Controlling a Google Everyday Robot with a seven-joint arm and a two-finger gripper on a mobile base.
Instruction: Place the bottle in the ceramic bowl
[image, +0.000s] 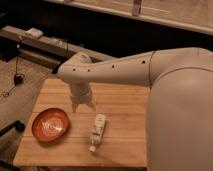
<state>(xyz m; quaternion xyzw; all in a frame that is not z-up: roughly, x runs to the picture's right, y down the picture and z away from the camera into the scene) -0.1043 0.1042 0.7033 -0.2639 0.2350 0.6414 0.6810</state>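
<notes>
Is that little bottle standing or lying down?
The bottle lies flat on the table, outside the bowl; the gripper hangs above, beyond it.

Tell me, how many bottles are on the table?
1. The bottle lies on its side on the table, right of the bowl in the picture, just below the gripper, which hangs over the table. The arm may hide others.

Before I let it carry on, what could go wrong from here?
The bottle lies flat on the table, so a glancing touch from the tool, over the table just beyond it, could roll it away. The ceramic bowl sits close beside it; an off-line descent might knock it.
</notes>
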